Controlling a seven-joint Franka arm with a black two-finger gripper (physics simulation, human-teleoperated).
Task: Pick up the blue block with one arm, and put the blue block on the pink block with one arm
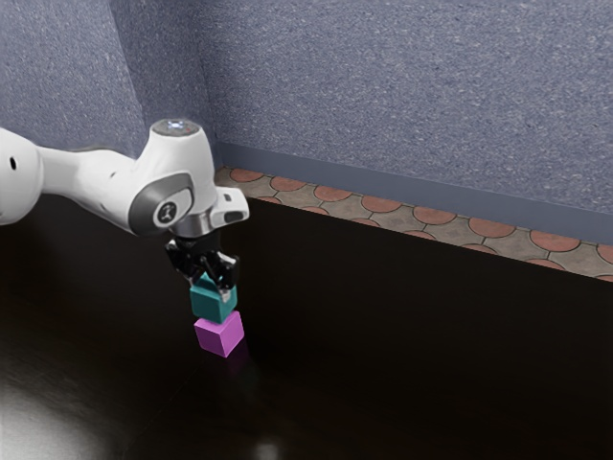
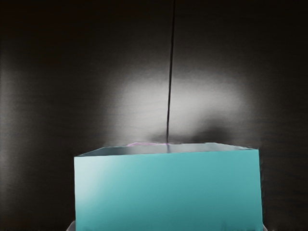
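White Franka arm (image 1: 86,182) entering from the left edge of the frame, reaching toward the right, wrist bent downward just left of centre, black gripper (image 1: 215,282) pointing straight down, clamped on opposite sides of the blue block (image 1: 213,301)

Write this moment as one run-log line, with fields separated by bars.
phase: placing | jaws: shut on blue block | blue block: held just above pink block | release: not yet done

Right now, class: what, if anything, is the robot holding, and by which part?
The blue block, held by its upper sides between the fingers, directly above the pink block.
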